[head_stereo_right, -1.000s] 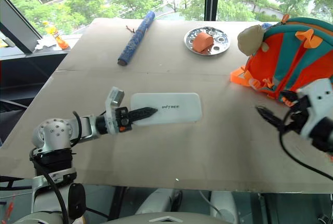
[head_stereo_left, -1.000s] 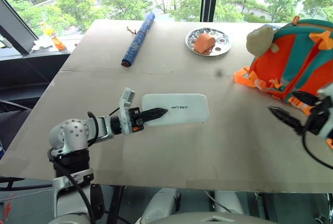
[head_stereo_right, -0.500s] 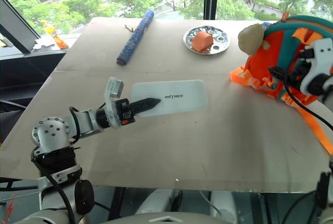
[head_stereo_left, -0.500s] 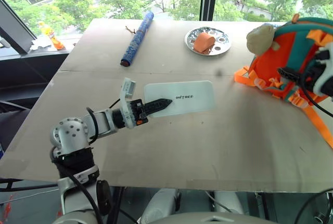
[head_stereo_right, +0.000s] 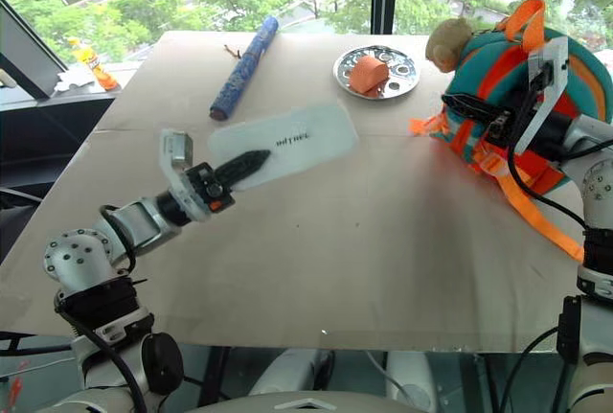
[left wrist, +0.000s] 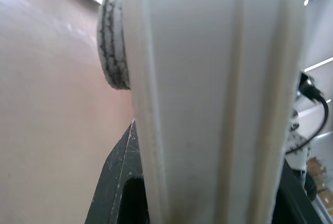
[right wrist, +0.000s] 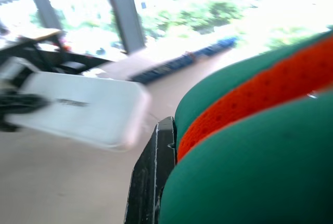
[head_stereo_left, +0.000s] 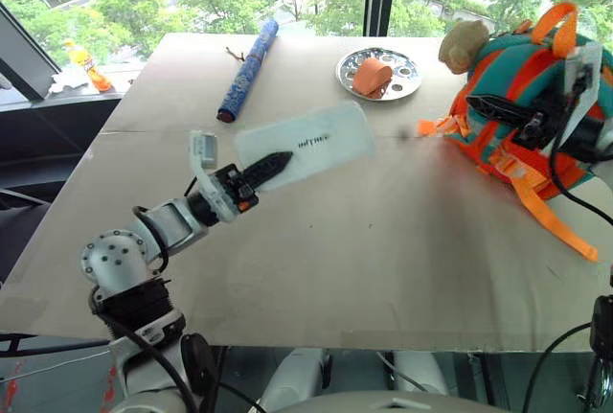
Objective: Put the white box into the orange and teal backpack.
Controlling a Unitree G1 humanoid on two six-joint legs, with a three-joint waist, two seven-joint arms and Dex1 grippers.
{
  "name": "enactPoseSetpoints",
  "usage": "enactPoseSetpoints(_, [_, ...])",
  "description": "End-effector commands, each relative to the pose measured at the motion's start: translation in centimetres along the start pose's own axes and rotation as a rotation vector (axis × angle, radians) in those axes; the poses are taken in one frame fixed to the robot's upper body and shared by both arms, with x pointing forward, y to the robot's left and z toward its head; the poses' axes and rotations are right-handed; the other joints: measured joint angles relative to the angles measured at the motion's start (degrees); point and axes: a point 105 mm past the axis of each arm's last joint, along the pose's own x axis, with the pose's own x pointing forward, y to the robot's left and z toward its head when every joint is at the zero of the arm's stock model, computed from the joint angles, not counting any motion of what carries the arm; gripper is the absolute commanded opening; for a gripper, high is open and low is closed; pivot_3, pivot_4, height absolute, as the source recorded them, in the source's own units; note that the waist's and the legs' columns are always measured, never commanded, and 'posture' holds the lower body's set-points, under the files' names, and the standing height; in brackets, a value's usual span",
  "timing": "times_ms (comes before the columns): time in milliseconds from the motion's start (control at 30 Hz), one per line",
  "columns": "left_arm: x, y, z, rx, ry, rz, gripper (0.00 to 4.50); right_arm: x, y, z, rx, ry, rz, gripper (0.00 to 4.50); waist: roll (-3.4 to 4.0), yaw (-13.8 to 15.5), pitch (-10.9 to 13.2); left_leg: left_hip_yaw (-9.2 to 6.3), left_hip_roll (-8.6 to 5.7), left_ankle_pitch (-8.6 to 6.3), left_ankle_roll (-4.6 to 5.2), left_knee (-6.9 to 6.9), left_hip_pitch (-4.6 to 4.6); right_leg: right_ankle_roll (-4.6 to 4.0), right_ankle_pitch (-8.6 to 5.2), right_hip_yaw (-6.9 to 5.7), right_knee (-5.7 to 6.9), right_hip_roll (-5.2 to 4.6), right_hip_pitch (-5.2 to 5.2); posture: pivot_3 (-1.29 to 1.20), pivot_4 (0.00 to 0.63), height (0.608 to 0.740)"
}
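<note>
Left hand [head_stereo_left: 257, 172] grips the white box [head_stereo_left: 311, 143] by its near end, box tilted above the counter [head_stereo_left: 383, 240]; right hand [head_stereo_left: 498, 106] clamped on the orange and teal backpack [head_stereo_left: 517, 78] at the counter's right edge.

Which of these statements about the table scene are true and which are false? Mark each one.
1. The left gripper holds the flat translucent-white plastic box. True.
2. The white box lies flat on the table. False: it is lifted and tilted.
3. The right gripper is shut on the orange and teal fabric backpack. True.
4. The round metal plate is bare. False: an orange lump sits on it.
5. The blue patterned roll lies inside the backpack. False: it lies on the table beyond the box.
</note>
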Motion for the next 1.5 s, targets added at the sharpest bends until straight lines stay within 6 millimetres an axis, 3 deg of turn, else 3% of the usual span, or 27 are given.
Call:
enactPoseSetpoints(33, [-0.2, -1.5, 2.1, 0.051, -0.081, -0.052, 1.05, -0.5, 4.6, 2.6, -0.041, -0.051, 0.194, 0.02, 0.0, 0.06, 0.0, -0.03, 0.0, 0.0, 0.0, 0.0, -0.03, 0.0, 0.0, -0.03, -0.04, -0.01, -0.01, 0.0, 0.15, 0.731])
enactPoseSetpoints(133, [0.0, -1.5, 3.7, 0.071, -0.132, -0.041, 1.05, -2.1, 8.1, 1.8, -0.019, 0.01, 0.262, 0.02, -0.02, 0.68, 0.01, -0.05, -0.01, 0.0, 0.0, 0.0, -0.07, 0.0, 0.0, -0.1, -0.09, -0.03, -0.01, 0.0, 0.15, 0.731])
enactPoseSetpoints(200, [0.3, -1.5, 4.2, 0.077, -0.138, -0.042, 1.05, -3.2, 9.1, 1.4, 0.005, 0.027, 0.243, 0.02, -0.02, 1.43, 0.01, -0.19, -0.01, 0.0, -0.01, 0.03, -0.15, -0.01, 0.0, -0.33, -0.14, -0.05, -0.01, 0.0, 0.15, 0.731])
enactPoseSetpoints(400, [1.8, -4.1, 2.6, 0.181, 0.028, -0.18, 1.05, -5.9, 7.3, -4.6, 0.013, 0.308, -0.042, 0.02, -0.04, 1.98, 0.0, -0.17, -0.1, -0.03, 0.0, 0.41, -0.13, -0.01, 0.0, -0.37, 0.12, -0.09, 0.11, 0.0, 0.15, 0.731])
enactPoseSetpoints(467, [2.0, -4.9, 2.0, 0.244, 0.08, -0.222, 1.05, -6.3, 7.0, -5.6, -0.007, 0.354, -0.072, 0.02, -0.04, 1.91, 0.0, -0.12, -0.13, -0.04, 0.0, 0.48, -0.09, -0.01, 0.01, -0.33, 0.2, -0.1, 0.15, 0.0, 0.15, 0.731])
enactPoseSetpoints(567, [3.1, -6.3, 0.8, 0.475, 0.176, -0.307, 1.05, -6.9, 7.6, -6.5, 0.009, 0.378, -0.07, 0.02, -0.04, 1.68, 0.0, -0.08, -0.12, -0.04, 0.0, 0.49, 0.01, -0.01, 0.01, -0.26, 0.22, -0.09, 0.19, 0.0, 0.15, 0.731])
enactPoseSetpoints(700, [4.4, -7.3, -0.4, 0.658, 0.242, -0.42, 1.05, -7.3, 7.6, -6.5, 0.006, 0.37, -0.089, 0.02, -0.03, 1.81, 0.0, -0.09, -0.08, -0.07, -0.01, 0.47, 0.03, -0.02, 0.0, -0.33, 0.12, -0.09, 0.29, 0.0, 0.15, 0.731])
enactPoseSetpoints(833, [4.3, -7.0, -2.3, 0.862, 0.363, -0.517, 1.05, -7.5, 7.3, -5.9, -0.008, 0.345, -0.111, 0.02, -0.03, 1.78, 0.0, -0.11, -0.08, -0.16, 0.12, 0.49, 0.06, -0.02, 0.0, -0.37, -0.02, -0.1, 0.39, 0.0, 0.15, 0.731])
enactPoseSetpoints(1000, [3.5, -6.8, -3.2, 1.001, 0.468, -0.632, 1.05, -7.6, 6.7, -4.7, -0.025, 0.3, -0.129, 0.02, -0.02, 1.76, 0.01, -0.14, -0.07, -0.19, 0.15, 0.49, 0.02, -0.01, 0.0, -0.4, -0.11, -0.09, 0.39, 0.0, 0.15, 0.731])
enactPoseSetpoints(1167, [5.0, -7.5, -3.7, 1.083, 0.464, -0.711, 1.05, -6.8, 7.3, -4.3, -0.032, 0.291, -0.081, 0.02, -0.01, 2.1, 0.03, -0.2, -0.07, -0.19, 0.16, 0.55, 0.04, -0.01, 0.0, -0.5, -0.12, -0.11, 0.48, 0.0, 0.15, 0.731])
enactPoseSetpoints(1400, [9.7, -9.0, -6.7, 1.098, 0.492, -0.711, 1.05, -4.5, 8.8, -4.6, -0.038, 0.278, 0.016, 0.02, -0.04, 2.32, 0.05, -0.27, -0.08, -0.21, 0.19, 0.59, -0.04, 0.01, 0.01, -0.59, -0.18, -0.14, 0.49, 0.0, 0.15, 0.731])
enactPoseSetpoints(1500, [12.1, -8.8, -8.2, 1.123, 0.52, -0.615, 1.05, -3.5, 9.3, -4.8, -0.035, 0.27, 0.056, 0.02, -0.07, 2.26, 0.08, -0.27, -0.08, -0.21, 0.19, 0.59, -0.04, 0.01, 0.01, -0.59, -0.19, -0.14, 0.49, 0.0, 0.15, 0.731])
